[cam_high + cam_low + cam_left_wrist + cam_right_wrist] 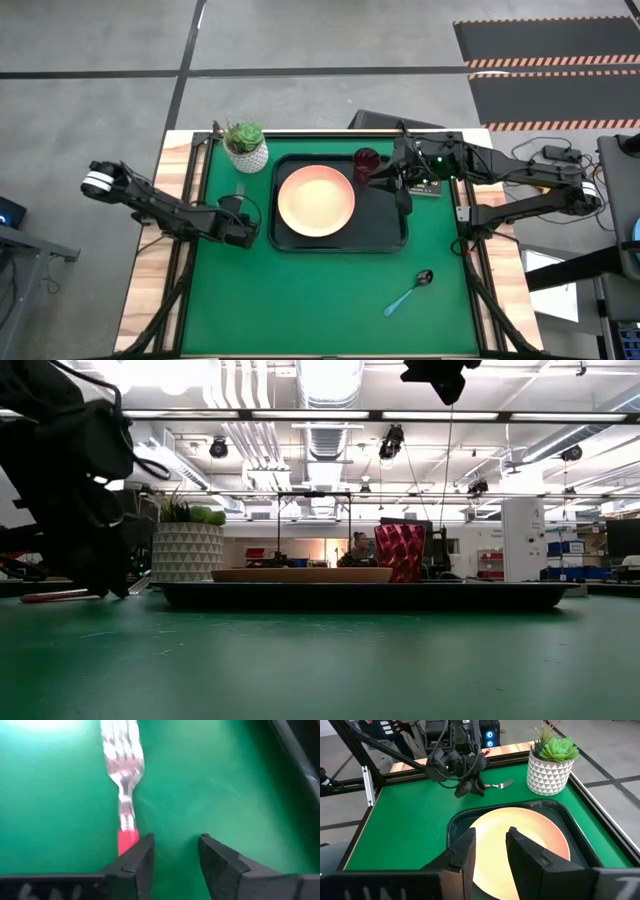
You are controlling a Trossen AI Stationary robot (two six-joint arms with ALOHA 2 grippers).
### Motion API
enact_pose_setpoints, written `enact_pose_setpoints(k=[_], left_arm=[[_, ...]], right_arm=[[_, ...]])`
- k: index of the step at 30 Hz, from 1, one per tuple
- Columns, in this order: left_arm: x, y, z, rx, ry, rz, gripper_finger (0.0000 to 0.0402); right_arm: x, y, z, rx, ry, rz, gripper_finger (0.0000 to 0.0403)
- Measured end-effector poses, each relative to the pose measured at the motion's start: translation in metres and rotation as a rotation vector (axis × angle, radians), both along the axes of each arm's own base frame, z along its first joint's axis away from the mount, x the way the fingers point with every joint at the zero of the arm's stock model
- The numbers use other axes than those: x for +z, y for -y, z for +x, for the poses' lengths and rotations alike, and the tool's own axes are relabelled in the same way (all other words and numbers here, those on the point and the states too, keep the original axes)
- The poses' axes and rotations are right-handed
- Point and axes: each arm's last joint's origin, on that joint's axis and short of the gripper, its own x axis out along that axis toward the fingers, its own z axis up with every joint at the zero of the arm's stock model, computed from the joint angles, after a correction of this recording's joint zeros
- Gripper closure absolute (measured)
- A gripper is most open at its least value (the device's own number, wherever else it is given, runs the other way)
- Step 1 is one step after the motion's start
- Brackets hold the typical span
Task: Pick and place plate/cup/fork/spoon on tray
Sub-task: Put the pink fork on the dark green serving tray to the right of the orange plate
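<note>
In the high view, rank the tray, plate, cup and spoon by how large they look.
1. tray
2. plate
3. spoon, by length
4. cup

All are on or just above the table surface, so nearness to the overhead camera barely skews this; the right arm partly crowds the cup.

From my station, the tray (pixel 340 240) sat mid-table, toward the back. On it lay the plate (pixel 316 200), with the cup (pixel 366 162) at its back right corner. The plant pot (pixel 246 147) stood off the tray's back left corner; the fork (pixel 123 775) lay left of the tray, the spoon (pixel 409 292) well in front, to the right.
</note>
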Motion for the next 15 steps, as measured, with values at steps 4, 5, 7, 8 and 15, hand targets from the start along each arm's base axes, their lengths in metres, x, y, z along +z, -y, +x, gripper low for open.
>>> enact_pose_setpoints(k=[4, 5, 7, 8, 15], left_arm=[[0.002, 0.0, 0.001, 0.003, 0.016, -0.009, 0.0257], [0.003, 0.001, 0.002, -0.002, 0.015, -0.029, 0.0256], [0.007, 0.002, 0.004, -0.032, 0.012, -0.056, 0.0256], [0.008, 0.003, 0.005, -0.045, 0.009, -0.058, 0.0256], [0.015, -0.002, -0.014, 0.03, -0.115, -0.032, 0.0256]], right_arm=[[0.0, 0.0, 0.0, -0.001, 0.0, 0.003, 0.0309], [0.0, 0.0, 0.0, -0.002, 0.0, 0.006, 0.0308], [0.0, 0.0, 0.0, -0.003, 0.0, 0.008, 0.0307], [0.0, 0.0, 0.0, -0.003, 0.0, 0.008, 0.0307], [0.0, 0.0, 0.0, -0.003, 0.0, 0.008, 0.0314]])
